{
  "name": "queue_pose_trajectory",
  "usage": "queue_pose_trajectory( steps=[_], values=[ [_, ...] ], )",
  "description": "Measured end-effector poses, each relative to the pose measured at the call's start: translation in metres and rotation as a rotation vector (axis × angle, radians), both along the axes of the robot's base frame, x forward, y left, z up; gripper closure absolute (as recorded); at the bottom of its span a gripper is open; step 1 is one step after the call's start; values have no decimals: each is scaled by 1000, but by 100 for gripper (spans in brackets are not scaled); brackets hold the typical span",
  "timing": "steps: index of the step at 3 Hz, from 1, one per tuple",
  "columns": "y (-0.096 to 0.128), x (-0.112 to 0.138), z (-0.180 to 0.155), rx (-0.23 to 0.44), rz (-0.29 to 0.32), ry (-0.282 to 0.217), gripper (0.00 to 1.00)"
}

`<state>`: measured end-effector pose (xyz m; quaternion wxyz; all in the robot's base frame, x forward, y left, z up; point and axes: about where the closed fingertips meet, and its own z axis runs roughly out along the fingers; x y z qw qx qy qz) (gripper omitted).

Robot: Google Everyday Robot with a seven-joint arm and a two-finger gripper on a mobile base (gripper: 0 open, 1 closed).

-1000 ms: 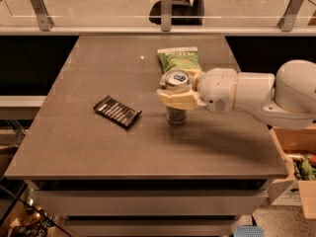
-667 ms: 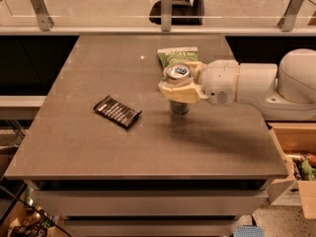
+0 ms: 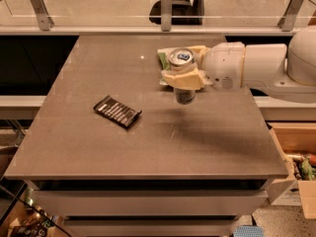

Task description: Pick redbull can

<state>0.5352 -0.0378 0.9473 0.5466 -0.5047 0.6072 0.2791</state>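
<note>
The redbull can (image 3: 182, 78) is a slim silver-and-blue can with a shiny top and blue tab. It hangs upright in the air above the grey table (image 3: 148, 137), right of middle, with its shadow on the table below. My gripper (image 3: 183, 72) reaches in from the right on a thick white arm (image 3: 256, 68). Its cream fingers (image 3: 183, 80) are shut around the can's upper half.
A flat black wrapper (image 3: 117, 111) lies left of centre on the table. A green snack bag (image 3: 164, 59) lies behind the gripper, mostly hidden by it. A glass rail with metal posts (image 3: 167, 9) runs along the back. A cardboard box (image 3: 298, 177) stands at lower right.
The gripper has lifted the can off the table and carried it upward and slightly back. The wrapper has not moved.
</note>
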Motion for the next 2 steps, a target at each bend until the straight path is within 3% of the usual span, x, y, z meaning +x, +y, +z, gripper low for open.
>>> queue_pose_trajectory(
  steps=[2],
  values=[
    [8, -17, 41, -65, 3, -75, 100]
  ],
)
